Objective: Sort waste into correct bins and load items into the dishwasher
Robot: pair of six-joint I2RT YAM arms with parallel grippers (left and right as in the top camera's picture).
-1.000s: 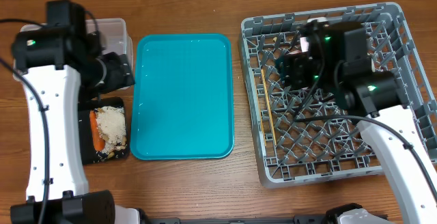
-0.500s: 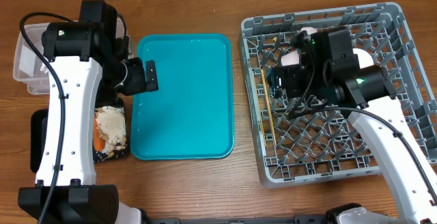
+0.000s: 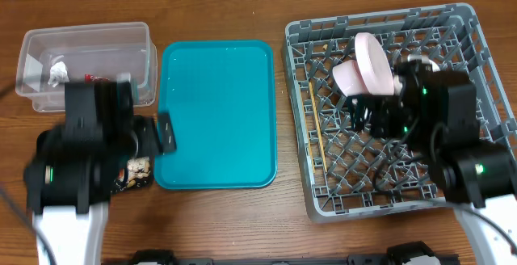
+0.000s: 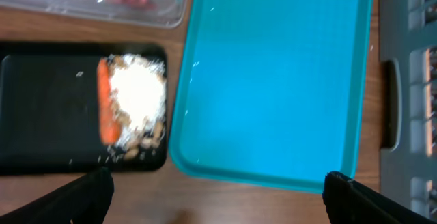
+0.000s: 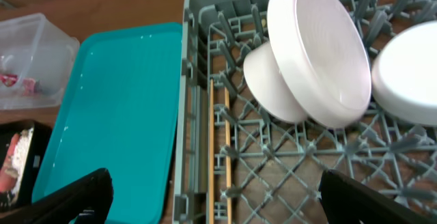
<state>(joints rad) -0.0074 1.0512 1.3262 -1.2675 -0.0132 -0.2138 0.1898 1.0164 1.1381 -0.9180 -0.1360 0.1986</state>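
Observation:
The grey dishwasher rack holds a pale-pink bowl on edge, with a second bowl leaning on it and a white bowl beside them. Two chopsticks lie along the rack's left side. My right gripper hovers open over the rack floor, empty. The clear tub contains a whitish scrap and a red wrapper. The black tray holds a carrot and tan food scraps. My left gripper stands open and empty above the black tray.
A teal serving tray lies between the bins and the rack, with nothing on it. My left arm covers most of the black tray from above. Bare wooden table runs along the front.
Both arms have pulled back toward the near edge. The left left the tub area; the right drew away from the pink bowl, which now stands mostly uncovered in the rack.

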